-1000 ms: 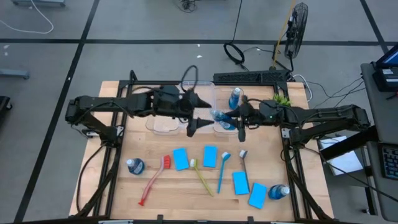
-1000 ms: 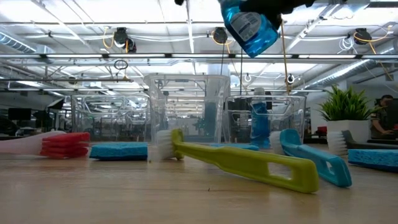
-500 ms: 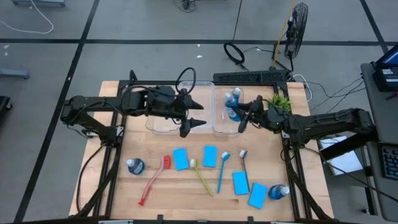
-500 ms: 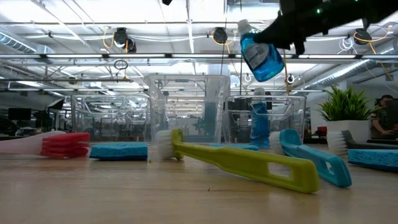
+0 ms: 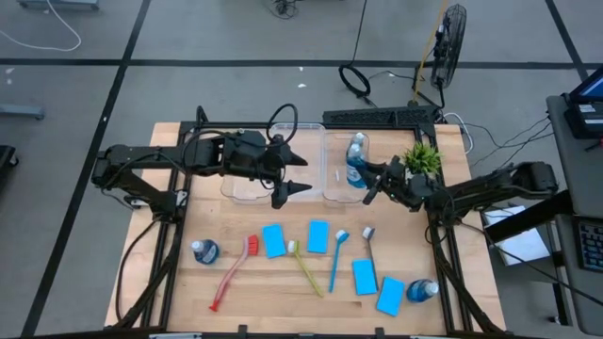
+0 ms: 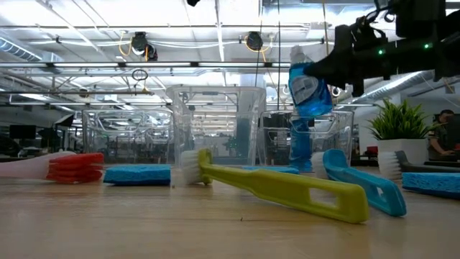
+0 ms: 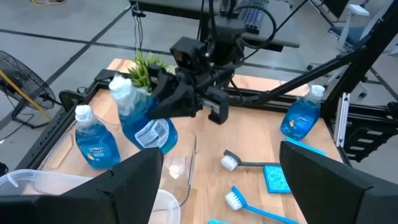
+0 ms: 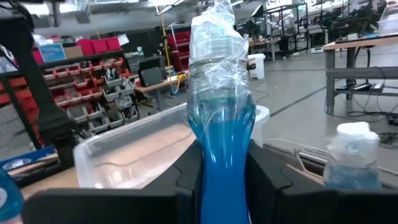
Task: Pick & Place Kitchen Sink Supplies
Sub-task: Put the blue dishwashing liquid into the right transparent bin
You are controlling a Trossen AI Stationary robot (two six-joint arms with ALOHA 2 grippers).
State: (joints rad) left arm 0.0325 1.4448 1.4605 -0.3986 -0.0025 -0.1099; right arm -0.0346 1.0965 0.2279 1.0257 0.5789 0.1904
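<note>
the tabletop [image 5: 254, 282] is pale wood with a matt, faintly grained face. the bins [image 6: 218, 119] are clear, glossy plastic. the bottle [image 8: 221, 118] between the right end effector [image 8: 222, 163] fingers is see-through blue plastic, shiny, its cap wrapped in crinkled film. the sponges [image 5: 273, 239] look matt and porous. the brushes [image 6: 287, 188] are smooth, glossy plastic.

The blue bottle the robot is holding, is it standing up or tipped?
Nearly upright. The right gripper holds the blue bottle in the air, white cap on top, above the clear bin.
</note>
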